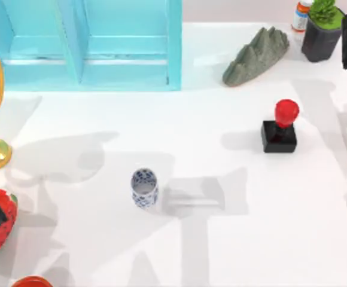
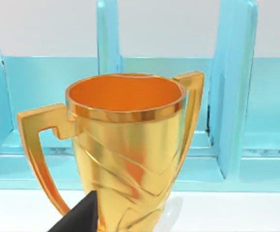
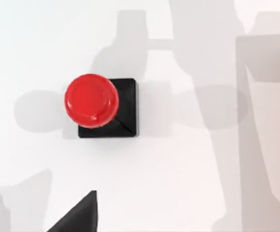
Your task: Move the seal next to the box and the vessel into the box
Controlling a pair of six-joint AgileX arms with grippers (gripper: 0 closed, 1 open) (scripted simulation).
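Seal (image 1: 280, 128) upright on the white table (image 1: 251, 239), well clear of the turquoise box (image 1: 84, 45) and off toward the right side, nearer the grey rock ornament (image 1: 256, 55) than the box. Vessel (image 1: 144, 187) standing in open space in front of the box, well apart from the seal, not yet inside. Seen from the right wrist camera almost straight down: red knob (image 3: 91, 100) over black base, a dark fingertip (image 3: 77, 216) at the frame edge, so right arm judged poised high above the seal with nothing held; spread of its claw cannot be told. Left arm facing the golden trophy (image 2: 125, 154) with the box behind, one dark fingertip (image 2: 79, 217) in shot, claw width likewise impossible to tell.

Likely step in hand: reaching for the seal. Best done by descending vertically, centring on the knob's stem, closing across the flat sides of the base or below the knob's bulge rather than on the glossy dome, which looks prone to slipping. Worth keeping it upright on the carry toward the box.
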